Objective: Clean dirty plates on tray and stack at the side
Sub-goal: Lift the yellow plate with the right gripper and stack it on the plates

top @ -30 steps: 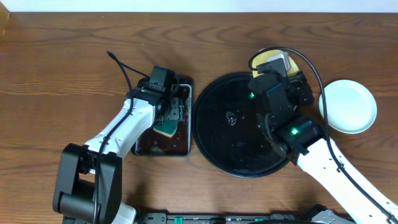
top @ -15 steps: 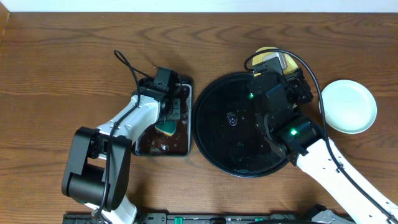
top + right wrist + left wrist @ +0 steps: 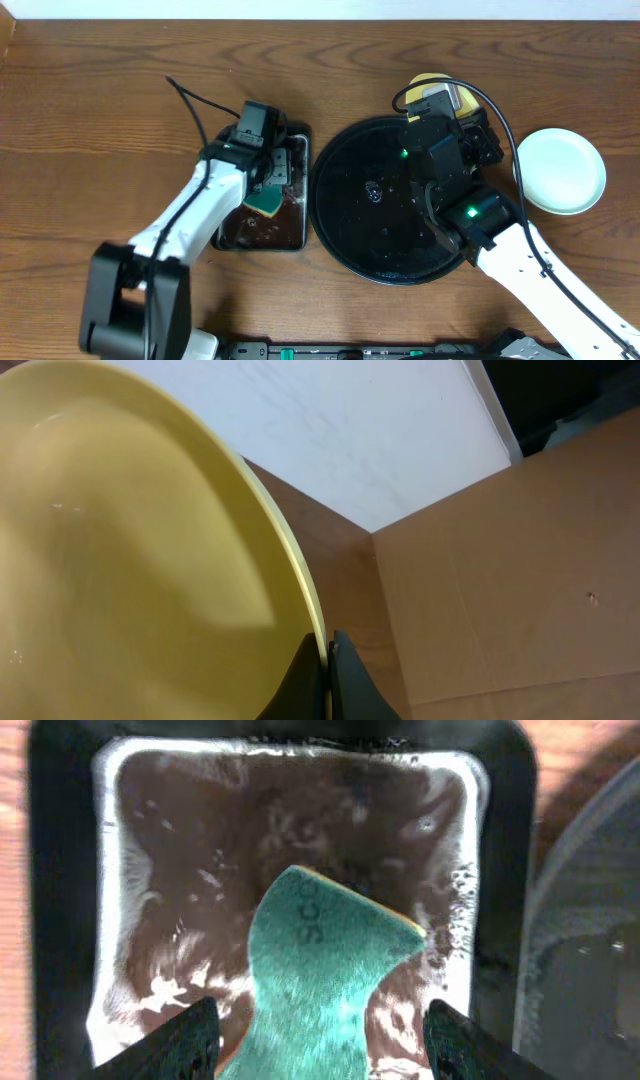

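The large round black tray (image 3: pixel 345 225) lies at the table's centre with a small wet spot and no plate on it. My right gripper (image 3: pixel 440 102) is shut on the rim of the pale yellow plate (image 3: pixel 418 84) and holds it tilted over the tray's far edge. The right wrist view shows the jaws (image 3: pixel 328 645) pinching that plate's rim (image 3: pixel 120 560). A pale blue-white plate (image 3: pixel 560 170) rests on the table to the right of the tray. My left gripper (image 3: pixel 325 1020) is open, its fingers either side of the green sponge (image 3: pixel 325 950).
The sponge (image 3: pixel 265 202) lies in the small rectangular black tray (image 3: pixel 298 235), which holds brownish soapy water and stands just left of the round tray. A cardboard box (image 3: pixel 520 560) stands beyond the table's far edge.
My left arm has shifted a little toward the far side over the sponge tray, and the sponge has moved slightly with it. The right arm holds the yellow plate nearly still.
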